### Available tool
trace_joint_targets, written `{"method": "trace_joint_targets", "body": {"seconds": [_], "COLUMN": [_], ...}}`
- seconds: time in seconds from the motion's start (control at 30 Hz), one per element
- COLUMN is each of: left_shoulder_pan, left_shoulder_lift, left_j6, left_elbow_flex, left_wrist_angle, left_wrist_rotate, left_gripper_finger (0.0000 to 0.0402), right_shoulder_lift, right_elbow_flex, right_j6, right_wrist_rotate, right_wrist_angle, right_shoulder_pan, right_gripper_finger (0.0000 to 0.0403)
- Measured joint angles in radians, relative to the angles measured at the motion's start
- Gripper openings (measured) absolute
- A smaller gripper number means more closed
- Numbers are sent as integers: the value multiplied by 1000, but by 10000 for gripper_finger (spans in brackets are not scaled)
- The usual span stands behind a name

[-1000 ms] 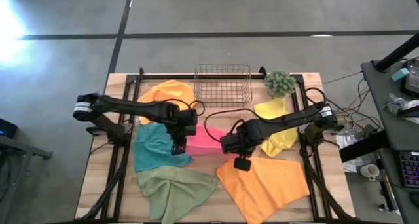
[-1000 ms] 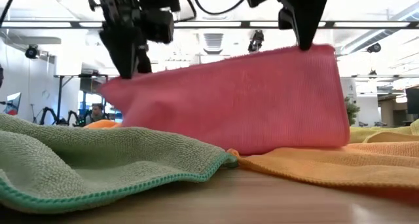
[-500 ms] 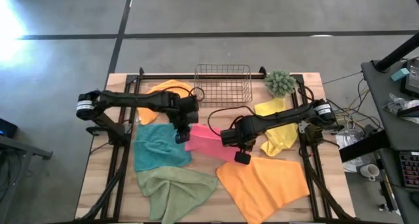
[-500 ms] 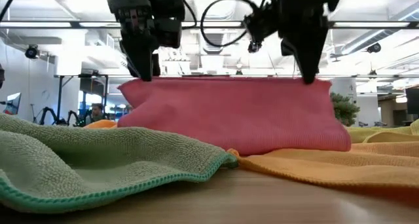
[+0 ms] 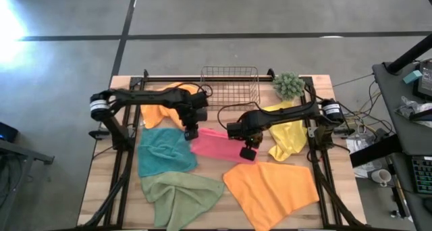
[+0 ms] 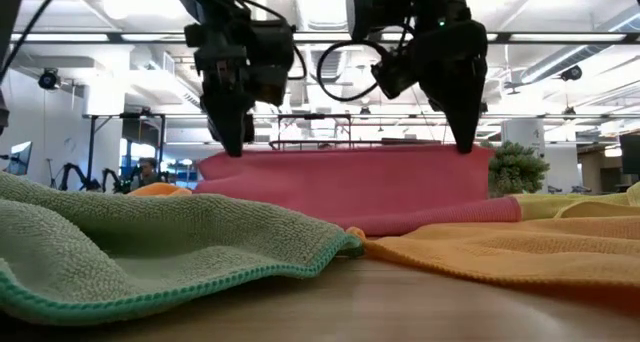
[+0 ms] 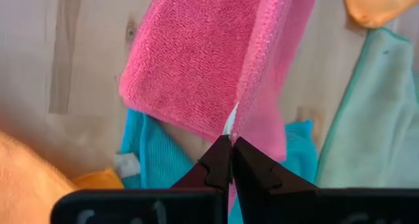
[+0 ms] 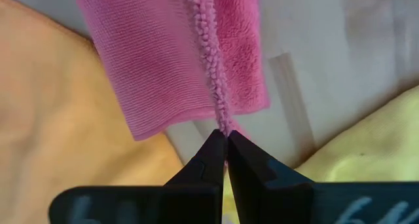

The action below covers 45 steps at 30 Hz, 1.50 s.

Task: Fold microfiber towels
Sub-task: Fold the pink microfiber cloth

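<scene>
Two pincers pinching the pink towel top edge, left pincer, right pincer, cloth hanging below them

Room evenly bright, lit from overhead ceiling strips that blow out white in the low view. Strong glare patch on the concrete floor at 10 o'clock in the high view, washing out detail there. Table lit flat, shadows soft and short under the arms. Low view: both arms backlit, nearly silhouetted; the nearest sage green towel at 7 o'clock is fairly sharp, background room no sharper. Wrist views bright and diffuse; near fingers dark, slightly blurred, while the pink towel shows crisp weave. Slight softness toward the corners in wrist views.
</scene>
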Motion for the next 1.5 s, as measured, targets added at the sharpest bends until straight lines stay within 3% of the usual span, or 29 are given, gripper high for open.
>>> {"method": "trace_joint_targets", "body": {"seconds": [0.3, 0.73, 0.97, 1.1, 1.37, 1.5], "left_shoulder_pan": [4, 12, 12, 12, 12, 12], "left_shoulder_lift": [72, 100, 100, 99, 99, 99], "left_j6": [31, 33, 130, 133, 127, 125], "left_elbow_flex": [73, 78, 78, 78, 78, 78], "left_wrist_angle": [-8, 35, 38, 41, 42, 42], "left_wrist_rotate": [-50, -77, -77, -78, -91, -111], "left_gripper_finger": [0, 0, 3, 30, 114, 134], "right_shoulder_lift": [0, 3, 3, 3, 3, 1], "right_elbow_flex": [-22, -90, -90, -91, -91, -83], "right_j6": [0, -45, -62, -64, -67, -105], "right_wrist_rotate": [-6, -12, -10, -11, 47, 55], "right_wrist_angle": [14, 44, 55, 57, 67, 69], "right_shoulder_pan": [-14, -49, -60, -59, -59, -63], "right_gripper_finger": [8, 8, 9, 24, 96, 116]}}
